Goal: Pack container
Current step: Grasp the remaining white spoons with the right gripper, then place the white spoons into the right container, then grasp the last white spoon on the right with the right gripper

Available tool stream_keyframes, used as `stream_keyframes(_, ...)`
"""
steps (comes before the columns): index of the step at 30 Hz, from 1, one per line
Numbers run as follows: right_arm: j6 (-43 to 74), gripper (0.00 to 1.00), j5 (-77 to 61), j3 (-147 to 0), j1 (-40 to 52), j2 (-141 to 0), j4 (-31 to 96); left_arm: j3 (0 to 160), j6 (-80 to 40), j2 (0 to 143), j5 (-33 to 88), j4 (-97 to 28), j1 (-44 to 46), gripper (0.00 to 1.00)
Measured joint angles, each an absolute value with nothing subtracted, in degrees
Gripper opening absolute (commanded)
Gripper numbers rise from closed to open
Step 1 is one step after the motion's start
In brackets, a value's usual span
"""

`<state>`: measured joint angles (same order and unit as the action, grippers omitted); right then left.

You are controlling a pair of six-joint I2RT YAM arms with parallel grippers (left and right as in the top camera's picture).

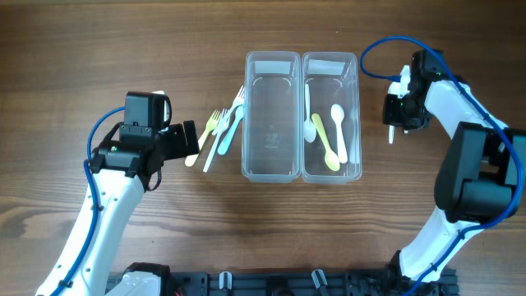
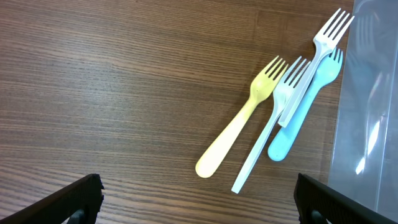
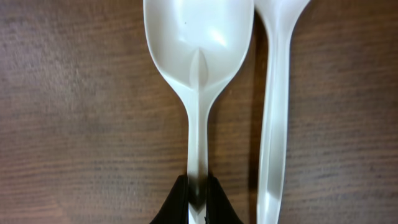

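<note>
Left end effector (image 1: 188,138) hovers, fingers spread wide, beside four forks (image 2: 239,127) lying on the bench (image 2: 93,93). Two clear containers (image 1: 246,115) stand side by side at centre, the right-hand one holding three spoons (image 1: 338,123). Right end effector (image 3: 198,202) pinches a white spoon (image 3: 198,74) by its handle, a second spoon (image 3: 273,124) just alongside.

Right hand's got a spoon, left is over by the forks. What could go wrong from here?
1. The right hand pinches the white spoon only at its thin handle, so it could swivel or slip in transit.
2. A second spoon sits right beside it and might get knocked.
3. The forks overlap close to the empty container; the open left hand may drag several.
</note>
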<state>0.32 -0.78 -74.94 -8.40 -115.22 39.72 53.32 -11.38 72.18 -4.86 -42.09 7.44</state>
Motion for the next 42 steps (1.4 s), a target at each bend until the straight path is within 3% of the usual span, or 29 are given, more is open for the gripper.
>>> stream_keyframes(6,1.06,0.04,-1.15,-74.91,-8.34,-113.36,41.41,53.32,-11.38,72.18,-4.86,-42.09,7.44,1.00)
stream_keyframes(18,8.29,0.04,-7.73,-75.70,2.92,-82.15,43.70,53.32,-11.38,72.18,-4.86,-42.11,7.44,1.00)
stream_keyframes(27,14.70,0.04,-8.14,-71.72,9.91,-88.62,42.65,53.32,-11.38,72.18,-4.86,-42.11,7.44,1.00)
stream_keyframes(29,16.08,0.11,-8.64,-69.52,10.96,-92.84,42.68,53.32,-11.38,72.18,-4.86,-42.11,7.44,1.00)
stream_keyframes(30,16.25,0.19,-8.78,-68.93,11.38,-93.91,42.74,53.32,-11.38,72.18,-4.89,-42.09,7.44,1.00)
stream_keyframes(31,16.08,0.33,-8.80,-68.42,11.88,-94.80,42.70,53.32,-11.38,72.18,-4.86,-42.09,7.44,1.00)
stream_keyframes(35,15.35,0.55,-8.93,-68.64,13.10,-95.35,41.95,53.32,-11.38,72.18,-4.86,-42.11,7.44,1.00)
stream_keyframes(38,15.11,0.66,-7.03,-71.16,12.27,-94.30,41.76,53.32,-11.38,72.18,-4.86,-42.13,7.44,1.00)
stream_keyframes(42,14.87,0.67,-1.85,-75.18,8.49,-91.02,39.29,53.32,-11.38,72.18,-4.86,-42.11,7.44,1.00)
